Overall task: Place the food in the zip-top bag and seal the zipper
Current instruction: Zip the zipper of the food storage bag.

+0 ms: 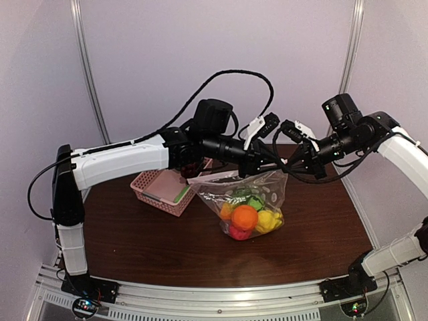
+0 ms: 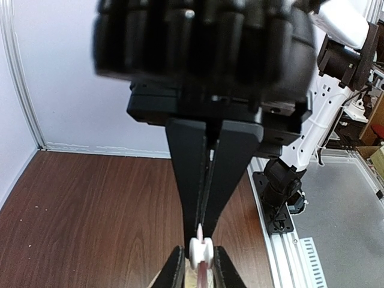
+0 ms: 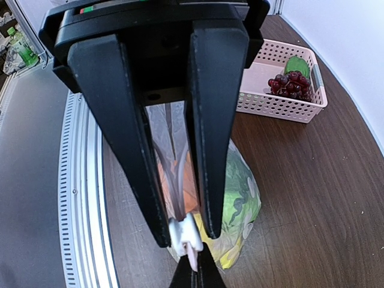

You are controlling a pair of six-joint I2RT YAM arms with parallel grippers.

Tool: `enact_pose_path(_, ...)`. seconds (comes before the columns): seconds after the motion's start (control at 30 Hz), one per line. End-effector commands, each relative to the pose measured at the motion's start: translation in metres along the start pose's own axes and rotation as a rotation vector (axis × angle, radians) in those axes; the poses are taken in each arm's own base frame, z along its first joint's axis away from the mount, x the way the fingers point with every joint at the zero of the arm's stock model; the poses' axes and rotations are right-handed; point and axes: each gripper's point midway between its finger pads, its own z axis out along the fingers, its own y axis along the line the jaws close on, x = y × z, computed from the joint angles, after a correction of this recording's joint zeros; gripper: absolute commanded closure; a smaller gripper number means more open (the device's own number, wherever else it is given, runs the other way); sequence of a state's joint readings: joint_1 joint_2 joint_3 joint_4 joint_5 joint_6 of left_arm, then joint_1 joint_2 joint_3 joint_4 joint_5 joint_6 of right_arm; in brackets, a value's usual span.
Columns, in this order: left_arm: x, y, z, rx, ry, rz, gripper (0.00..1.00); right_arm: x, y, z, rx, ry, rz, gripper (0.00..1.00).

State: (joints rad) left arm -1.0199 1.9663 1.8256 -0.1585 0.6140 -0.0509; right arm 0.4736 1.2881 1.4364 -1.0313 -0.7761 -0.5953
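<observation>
Hanging in the middle of the top view, the zip-top bag [image 1: 267, 190] is held off the table [image 1: 134, 234] by both arms, which meet tip to tip at its upper right corner. The left gripper [image 2: 204, 240] is clenched on the zipper [image 1: 231, 174], right at a small white piece [image 2: 199, 251] that may be its slider. The right gripper [image 3: 183, 231] is pinched on the zipper's thin end, just beyond the white piece.

We judge the film thin, soft and slippery. It carries little weight of its own, but the food [image 1: 245, 217] bunched at the bottom pulls it taut. The stiffer zipper is the better place to grip, since the film would slide or tear.

Purple grapes [image 3: 291, 84] and a green piece [image 3: 297, 65] lie in the pink basket [image 1: 160, 194], left of the bag.
</observation>
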Motion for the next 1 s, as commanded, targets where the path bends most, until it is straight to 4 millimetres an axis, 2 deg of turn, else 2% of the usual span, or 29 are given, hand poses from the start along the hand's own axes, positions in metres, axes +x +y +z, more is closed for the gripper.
enact_pose_path(0.0, -0.011, 0.002, 0.002, 0.011, -0.034, 0.009, 0.84, -0.005, 0.002, -0.004, 0.02, -0.021, -0.012, 1.0)
enact_pose_path(0.33, -0.01, 0.001, 0.0, 0.018, -0.02, 0.012, 1.0, -0.006, -0.001, -0.008, 0.033, -0.039, -0.011, 1.0)
enact_pose_path(0.47, -0.004, 0.005, -0.009, -0.003, 0.008, 0.004, 1.0, -0.011, -0.011, -0.024, 0.072, -0.086, -0.007, 1.0)
enact_pose_path(0.53, -0.003, 0.007, -0.019, -0.02, 0.013, 0.0, 1.0, -0.012, -0.009, -0.031, 0.076, -0.097, -0.023, 1.0)
enact_pose_path(0.7, 0.011, 0.017, -0.037, -0.064, 0.041, -0.029, 1.0, -0.01, -0.004, -0.035, 0.076, -0.11, -0.043, 1.0)
enact_pose_path(0.97, 0.022, 0.023, -0.05, -0.099, 0.065, -0.04, 1.0, -0.013, -0.01, -0.045, 0.116, -0.133, -0.051, 1.0)
